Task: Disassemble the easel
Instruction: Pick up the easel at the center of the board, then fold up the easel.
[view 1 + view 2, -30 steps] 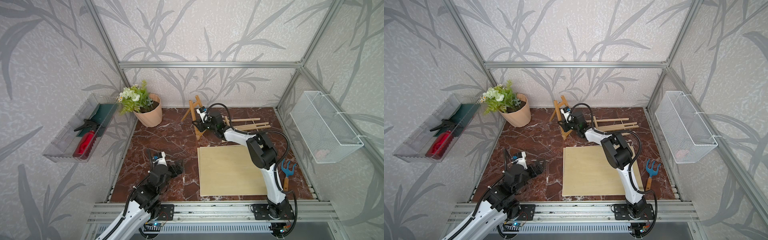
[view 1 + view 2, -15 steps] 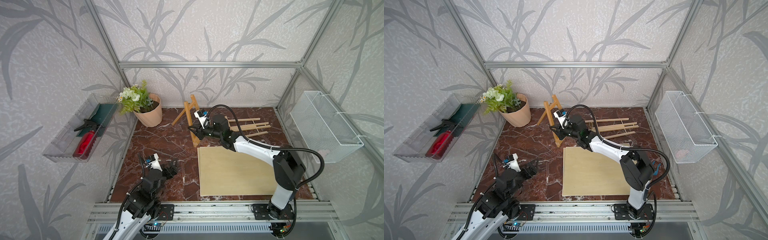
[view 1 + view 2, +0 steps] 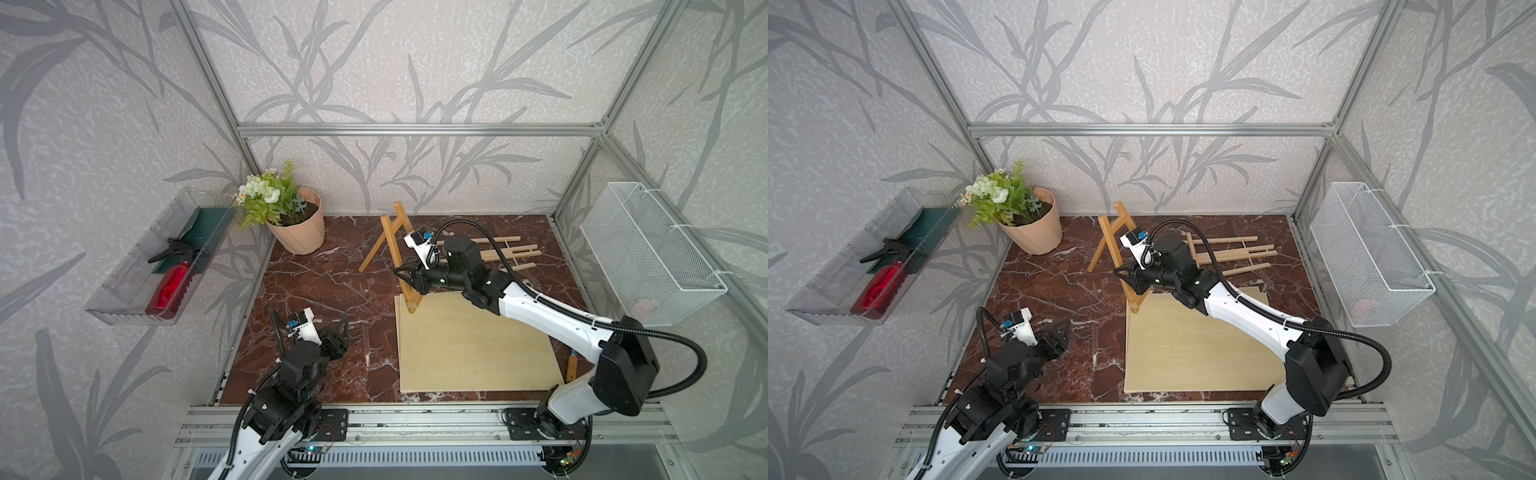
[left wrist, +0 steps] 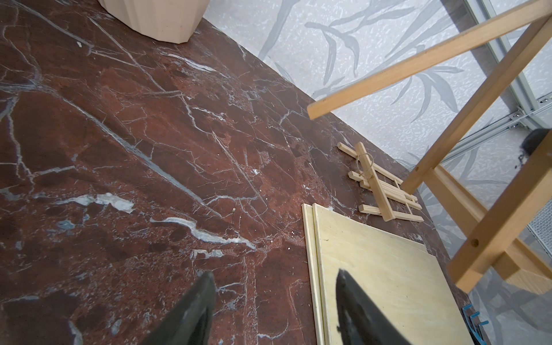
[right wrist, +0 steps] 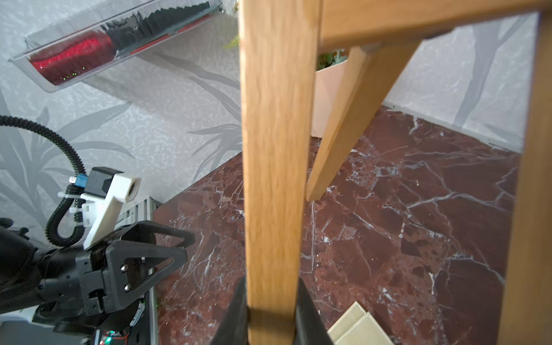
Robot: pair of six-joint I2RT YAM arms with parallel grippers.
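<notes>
Easel (image 3: 394, 247) stood tilted just above the middle of both top views, its lower end at the upper left corner of a pale board (image 3: 469, 345). The right gripper (image 3: 405, 277) clamped one leg. At lower left, the left gripper (image 3: 340, 326) hung empty, jaws apart, over the marble table (image 3: 316, 282).
</notes>
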